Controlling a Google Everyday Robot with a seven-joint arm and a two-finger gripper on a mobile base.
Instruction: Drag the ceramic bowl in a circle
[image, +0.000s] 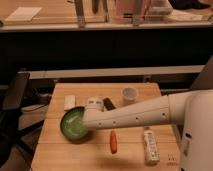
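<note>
The ceramic bowl is round, shallow and green, and sits on the left part of the wooden table. My white arm reaches in from the right, and its end covers the bowl's right rim. My gripper is at that rim, hidden behind the arm's wrist.
A small white cup stands at the back right. A dark object lies behind the arm. A white pad lies at the back left. A red carrot-like item and a white bottle lie in front. A black chair stands left.
</note>
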